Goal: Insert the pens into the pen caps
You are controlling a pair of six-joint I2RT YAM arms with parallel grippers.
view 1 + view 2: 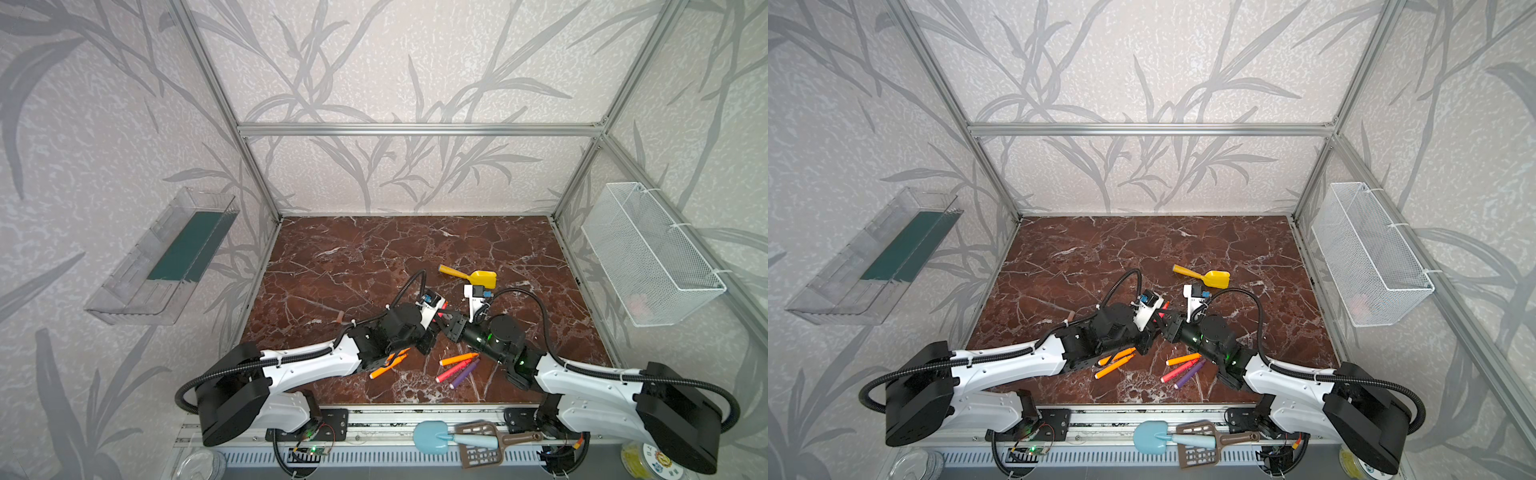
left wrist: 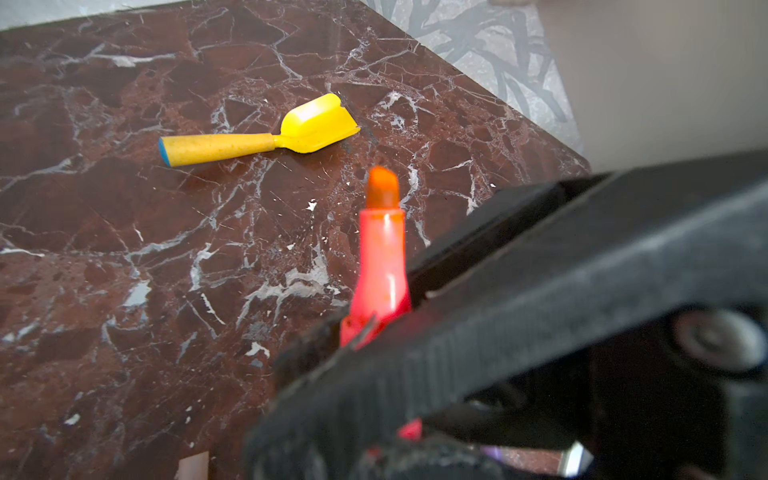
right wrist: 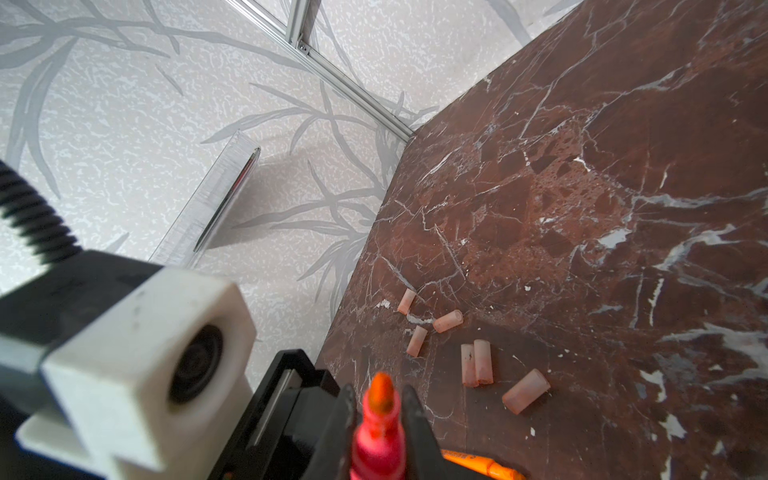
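Observation:
My two grippers meet at the middle of the marble table [image 1: 374, 257]. In the right wrist view my right gripper [image 3: 380, 411] is shut on a red-pink pen [image 3: 378, 436] with an orange tip. My left gripper [image 2: 411, 432] is shut on the same pen [image 2: 380, 266] lower down its barrel. Several pen caps [image 3: 483, 361] lie loose on the table; in both top views only one cap [image 1: 340, 318] shows beside the left arm. Two orange pens [image 1: 388, 365] lie partly under the left arm. An orange [image 1: 459, 359], a red-pink [image 1: 455, 371] and a purple pen [image 1: 465, 374] lie below the grippers.
A yellow toy scoop [image 1: 469, 275] lies behind the grippers. A white wire basket [image 1: 652, 253] hangs on the right wall, a clear tray [image 1: 162, 257] on the left wall. A blue scoop [image 1: 432, 436] and a brown slotted scoop [image 1: 482, 449] rest on the front rail.

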